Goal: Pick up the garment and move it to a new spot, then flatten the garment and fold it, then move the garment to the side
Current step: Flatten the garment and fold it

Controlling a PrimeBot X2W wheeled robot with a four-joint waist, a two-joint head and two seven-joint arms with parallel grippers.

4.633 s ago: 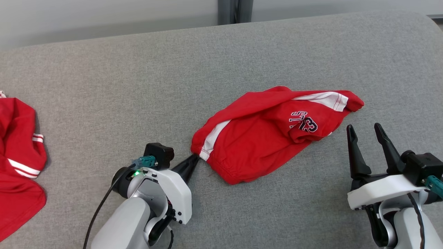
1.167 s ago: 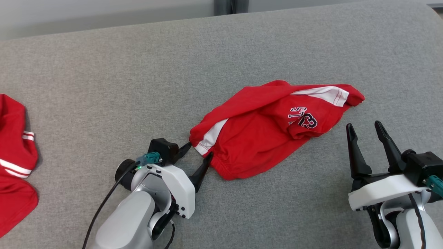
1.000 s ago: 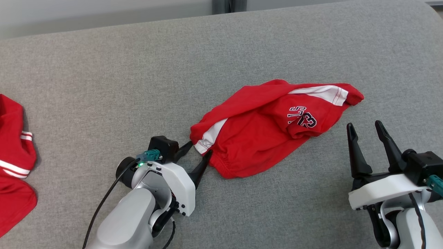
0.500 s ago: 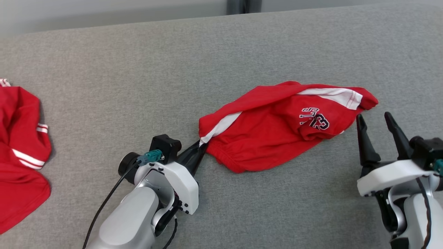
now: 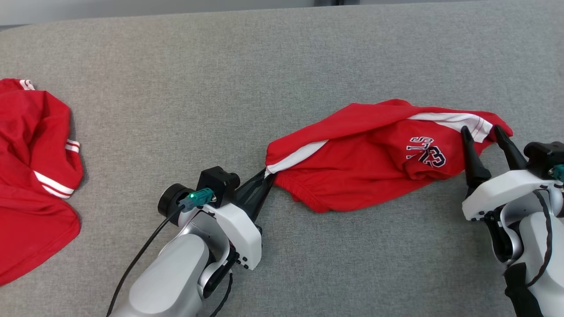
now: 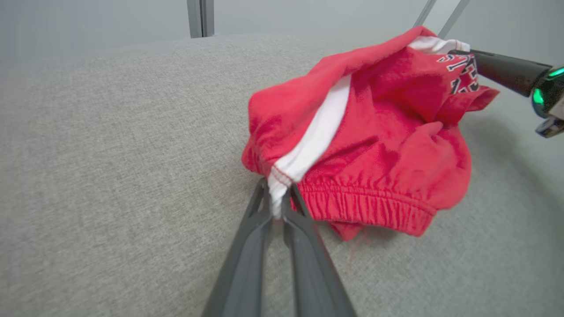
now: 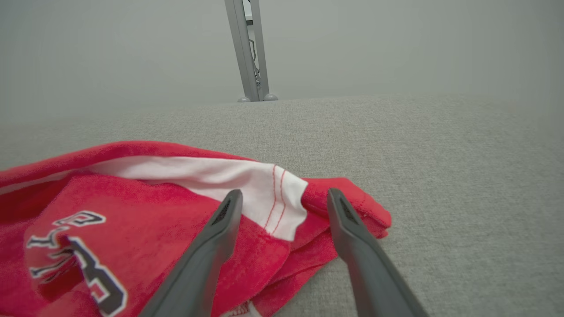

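The garment (image 5: pixel 370 163) is a pair of red shorts with white side stripes and dark lettering, lying crumpled on the grey padded surface. My left gripper (image 5: pixel 268 175) is shut on its white-striped corner at the waistband (image 6: pixel 278 193). The right gripper (image 5: pixel 484 132) stands open at the garment's right end, its fingers (image 7: pixel 220 229) straddling the white-striped hem (image 7: pixel 269 193) without pinching it.
A second red garment with white stripes (image 5: pixel 31 176) lies at the far left of the grey padded surface (image 5: pixel 176 88). A metal post (image 7: pixel 249 48) stands beyond the far edge of the surface.
My left gripper shut on the garment's striped corner. The right gripper moved forward until its open fingers straddle the right hem. The head camera has tilted, so the whole picture shifted.
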